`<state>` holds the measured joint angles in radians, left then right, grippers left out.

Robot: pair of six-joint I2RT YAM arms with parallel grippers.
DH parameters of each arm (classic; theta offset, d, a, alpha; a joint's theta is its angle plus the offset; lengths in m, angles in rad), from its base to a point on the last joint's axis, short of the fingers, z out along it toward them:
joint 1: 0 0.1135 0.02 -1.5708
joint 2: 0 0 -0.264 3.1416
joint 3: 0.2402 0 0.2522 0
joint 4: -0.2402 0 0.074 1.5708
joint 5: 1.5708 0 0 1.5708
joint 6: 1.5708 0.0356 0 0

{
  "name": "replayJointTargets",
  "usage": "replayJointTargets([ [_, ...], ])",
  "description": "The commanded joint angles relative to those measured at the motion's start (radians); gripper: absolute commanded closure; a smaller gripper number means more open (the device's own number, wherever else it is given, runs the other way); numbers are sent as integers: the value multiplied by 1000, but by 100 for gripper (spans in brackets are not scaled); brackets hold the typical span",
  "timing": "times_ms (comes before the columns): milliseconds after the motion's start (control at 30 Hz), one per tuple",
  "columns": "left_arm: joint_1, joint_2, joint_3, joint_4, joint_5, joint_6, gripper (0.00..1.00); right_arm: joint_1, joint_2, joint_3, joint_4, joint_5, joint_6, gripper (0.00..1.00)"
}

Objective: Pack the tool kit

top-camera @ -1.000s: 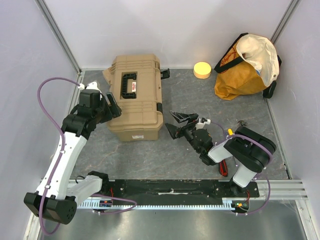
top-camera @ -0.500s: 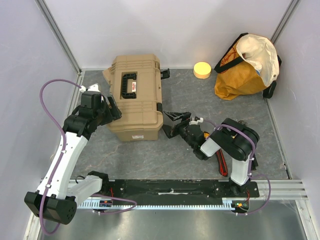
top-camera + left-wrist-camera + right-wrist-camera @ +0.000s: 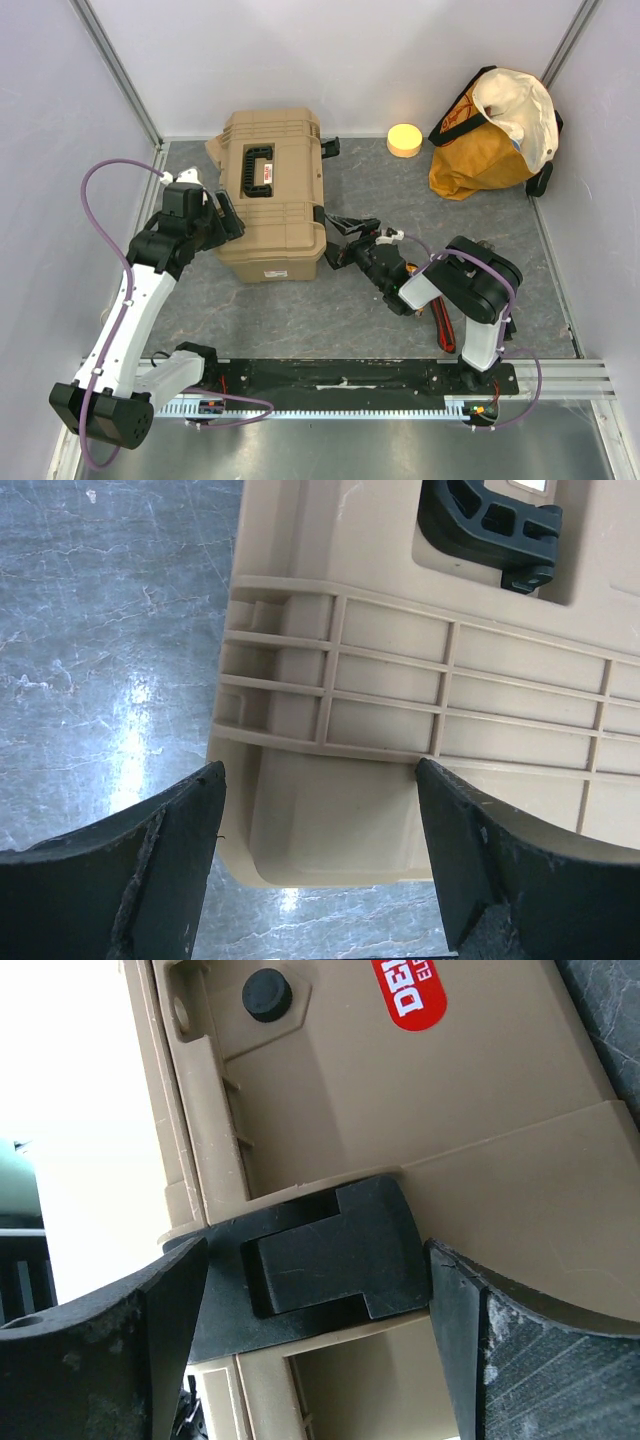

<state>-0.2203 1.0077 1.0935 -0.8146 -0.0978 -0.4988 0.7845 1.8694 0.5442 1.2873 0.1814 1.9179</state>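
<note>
Nearest to the arm bases, a red-and-black handled item [image 3: 443, 328] was noted lying on the grey table [image 3: 300, 310] beside the right arm. It was partly covered by that arm, and its kind could not be made out.

The right gripper [image 3: 335, 243] was found reaching leftward, low over the table, to the right-hand side of the tool kit [image 3: 272, 195]. In the right wrist view its jaws were recorded as spread wide, with one finger [image 3: 100, 1360] on either side of a black latch [image 3: 330, 1250] on the kit's tan wall. Nothing was gripped, and whether either finger touched the latch could not be determined. A red label [image 3: 415, 990] with white letters, cut off at the frame edge, and a small black round stud [image 3: 268, 993] were seen above the latch.

The left gripper [image 3: 225, 212] was found at the kit's left side. Its jaws were likewise wide apart and held nothing. In the left wrist view a corner of the ribbed lid was framed between the fingertips [image 3: 150, 870], and contact could not be discerned. The black handle [image 3: 490, 525] was seen only in part at the top edge.

The tool kit was located left of centre on the table, lid shut and handle uppermost, with its far end near the back wall.

Farther back, a yellow disc [image 3: 404, 139] was noted by the back wall, and an orange-yellow cloth bag [image 3: 495, 130] in the far right corner.
</note>
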Motion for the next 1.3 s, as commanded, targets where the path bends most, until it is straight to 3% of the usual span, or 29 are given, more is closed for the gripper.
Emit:
replayJointTargets([
  [0,1,3,-32,6,36,-15,17,19,-3,46,434,-3,4,12],
  [267,1,6,-67,9,52,6,17,18,-33,33,443,9,-69,44],
  [633,1,-4,-63,-1,17,17,17,18,-124,11,235,9,-186,64],
  [1067,1,-17,-64,-1,10,28,17,16,-306,31,-216,39,-365,68],
  [1200,1,-24,-61,-1,7,29,17,16,-387,51,-330,84,-463,66],
  [1267,1,-24,-57,-1,6,31,17,16,-426,71,-403,95,-499,58],
])
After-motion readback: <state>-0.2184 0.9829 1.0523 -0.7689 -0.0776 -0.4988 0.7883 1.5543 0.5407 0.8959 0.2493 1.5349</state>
